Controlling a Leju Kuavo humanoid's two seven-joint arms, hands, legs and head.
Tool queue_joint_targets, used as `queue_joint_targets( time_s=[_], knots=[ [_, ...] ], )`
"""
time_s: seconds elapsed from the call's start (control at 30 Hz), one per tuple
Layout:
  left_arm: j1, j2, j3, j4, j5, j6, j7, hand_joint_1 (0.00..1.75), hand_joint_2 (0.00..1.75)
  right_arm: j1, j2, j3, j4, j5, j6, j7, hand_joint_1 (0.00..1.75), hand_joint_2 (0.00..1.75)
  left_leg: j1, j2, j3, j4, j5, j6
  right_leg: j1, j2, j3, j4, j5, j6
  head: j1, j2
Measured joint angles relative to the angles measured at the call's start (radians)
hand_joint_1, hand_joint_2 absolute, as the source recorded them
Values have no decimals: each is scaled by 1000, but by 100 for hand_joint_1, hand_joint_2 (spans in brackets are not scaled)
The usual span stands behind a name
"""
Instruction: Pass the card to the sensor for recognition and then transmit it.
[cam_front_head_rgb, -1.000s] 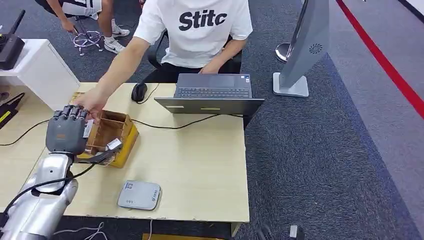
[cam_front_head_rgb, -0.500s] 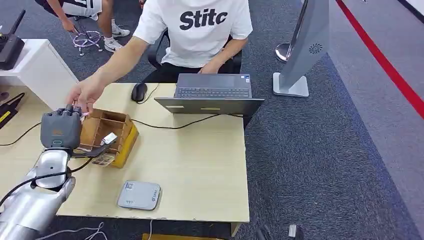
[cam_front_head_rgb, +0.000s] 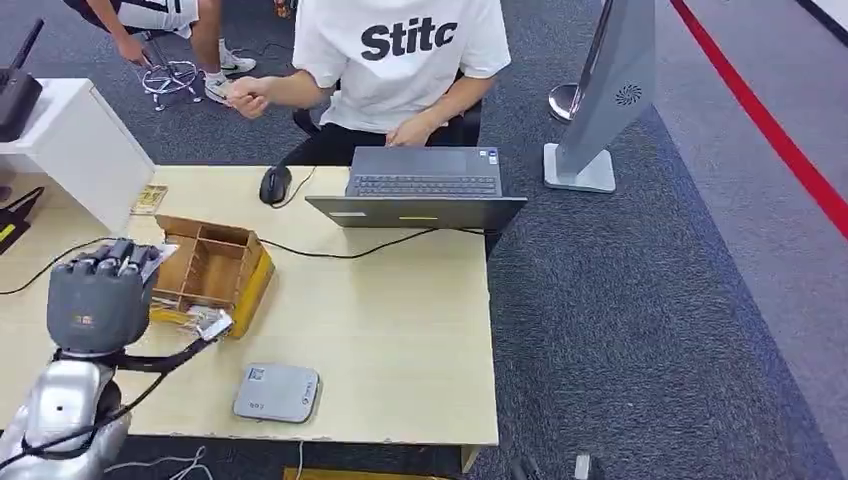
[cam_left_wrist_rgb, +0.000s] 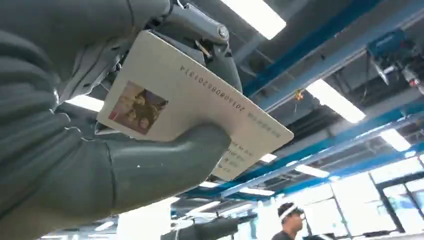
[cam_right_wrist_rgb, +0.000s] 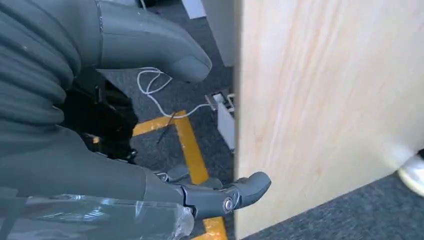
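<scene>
now the wooden table (cam_front_head_rgb: 400, 330) spans the near part of the head view, with a person in a white shirt (cam_front_head_rgb: 400, 60) seated at its far edge behind an open laptop (cam_front_head_rgb: 420, 190). a second ago that person's arm stretched out over the table to the robot's fingers; it has since pulled back, and the person's fist (cam_front_head_rgb: 245, 97) is raised beside the chest, well apart from the robot. a grey display stand (cam_front_head_rgb: 610, 100) rises on the carpet to the far right. on the left half of the table sits the cardboard divider box (cam_front_head_rgb: 212, 270), and nearer, toward the table's front edge, lies the grey sensor (cam_front_head_rgb: 277, 392), in the same spot as before.

the left hand (cam_front_head_rgb: 97, 300) has drawn back toward the near left since the earlier frames, and it is now just left of the box rather than over its far corner. in the left wrist view the left hand (cam_left_wrist_rgb: 75, 150) is clamped on the card (cam_left_wrist_rgb: 200, 107), thumb pressed against the printed face, darker fingers behind it. the card carries a small photo and a row of digits. it is well apart from the sensor.

the right hand (cam_right_wrist_rgb: 125, 165) hangs beside the table's edge, holding nothing, thumb and fingers apart.
</scene>
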Motion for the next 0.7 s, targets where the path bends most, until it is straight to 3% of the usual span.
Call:
queue_joint_targets(
  time_s=[0.2,0.3,0.5,0.7],
  knots=[
    [109,-68,132,-109,0,6,-45,175,175,1,10,5,0,0,0,-2,0,175,0,-2,-1,0,0,1,0,-3,0,0,0,0,0,0],
    [125,-139,193,-136,0,16,-202,175,175,2,10,5,0,-12,0,-3,0,175,0,-3,0,0,0,1,0,-4,2,0,0,0,0,0],
    [225,-282,234,-180,0,49,-360,175,175,11,10,1,-1,-57,5,-23,0,175,-1,-3,0,0,0,2,0,-4,2,-1,0,0,0,0],
    [276,-387,243,-173,0,50,-389,175,175,24,3,-10,-4,-93,22,-35,0,175,-1,-4,0,0,-1,3,0,-5,2,-1,0,1,0,0]
  ],
)
